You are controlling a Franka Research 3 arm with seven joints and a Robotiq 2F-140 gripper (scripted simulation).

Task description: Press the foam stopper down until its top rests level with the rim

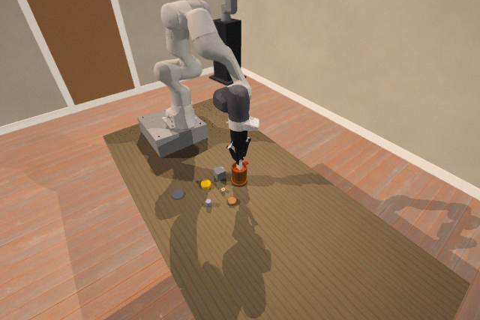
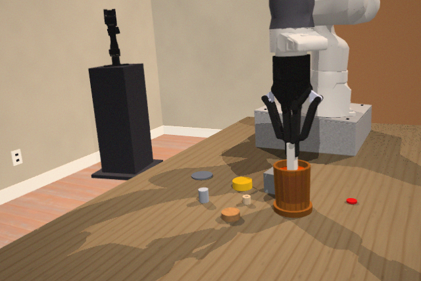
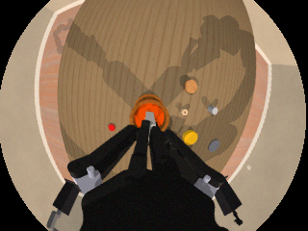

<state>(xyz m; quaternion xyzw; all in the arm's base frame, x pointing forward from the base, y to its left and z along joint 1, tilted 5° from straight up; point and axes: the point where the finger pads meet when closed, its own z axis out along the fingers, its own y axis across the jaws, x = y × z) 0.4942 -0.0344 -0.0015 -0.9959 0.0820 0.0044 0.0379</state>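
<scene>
A brown wooden jar [image 2: 292, 187] stands upright on the wooden table, also in the top view [image 1: 238, 174] and in the wrist view [image 3: 149, 115]. Its orange-red foam stopper [image 2: 291, 168] shows inside the mouth, a little below the rim. My gripper [image 2: 291, 162] is shut and points straight down. Its pale fingertips reach into the jar mouth onto the middle of the stopper. It also shows in the top view [image 1: 239, 164] and in the wrist view [image 3: 149, 118]. The contact itself is hidden by the rim.
A grey cube [image 2: 268, 182] sits close behind the jar. A yellow disc [image 2: 242, 183], a grey disc [image 2: 202, 175], a small grey cylinder [image 2: 203, 195], a tan spool [image 2: 246, 199] and a cork disc [image 2: 230, 214] lie nearby. A small red disc [image 2: 351, 201] lies on the other side. The robot base [image 1: 172, 132] stands behind.
</scene>
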